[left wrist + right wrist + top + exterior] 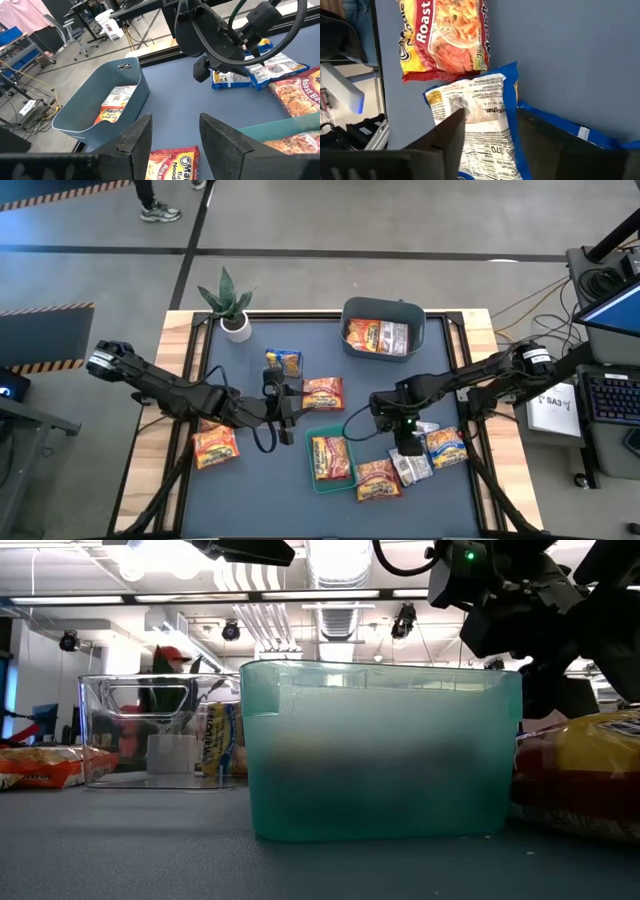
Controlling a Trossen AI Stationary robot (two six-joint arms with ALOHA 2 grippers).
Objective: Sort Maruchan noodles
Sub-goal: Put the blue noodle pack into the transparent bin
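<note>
Packets of Maruchan noodles lie scattered across your dark blue-grey worktop (250, 480). Your right tool (408, 448) hovers with its fingers (445, 135) partly open just above a blue-and-white plastic packet lying label-side up (480, 120), which sits just beside a blue-and-yellow packet (446, 446) near the worktop's right edge. An orange-red and yellow packet marked "Roast" (447, 37) lies close past it.

Your left tool (290, 412) hangs near the middle of the worktop, its fingers (135, 142) partly open and holding nothing, over an orange-red packet (322, 393). One orange-red packet rests in the flat green tray (317, 477); another (379, 478) lies just to the tray's right. The grey-blue plastic bin (384, 308) at the far side holds an orange-red packet and a silver-grey one (115, 102). Two more lie apart: a blue-and-yellow one (284, 362) and an orange-red one (216, 445) at the left.
</note>
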